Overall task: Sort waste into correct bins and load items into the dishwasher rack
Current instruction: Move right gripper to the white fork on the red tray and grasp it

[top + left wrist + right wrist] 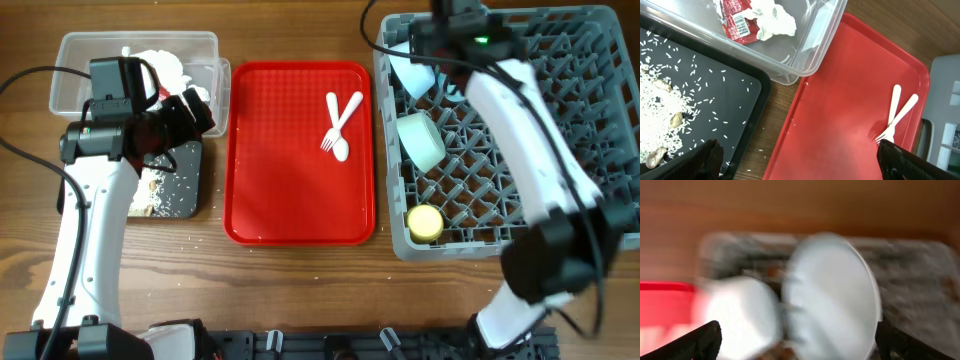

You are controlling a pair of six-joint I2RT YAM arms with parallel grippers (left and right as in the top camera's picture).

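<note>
Left wrist: barcoded red wrapper (735,21)

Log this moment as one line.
left gripper: open, empty | right gripper: open, above grey plastic dishwasher rack | white plastic fork and spoon: on flat red tray | small yellow cup: in rack

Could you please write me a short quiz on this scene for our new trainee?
1. True or false: the fork and spoon lie on the red tray, not in the dishwasher rack.
2. The red wrapper lies in: A the dishwasher rack, B the clear tub, C the red tray.
3. What colour is the shallow tray under the rice?
Key: 1 true; 2 B; 3 black.
</note>
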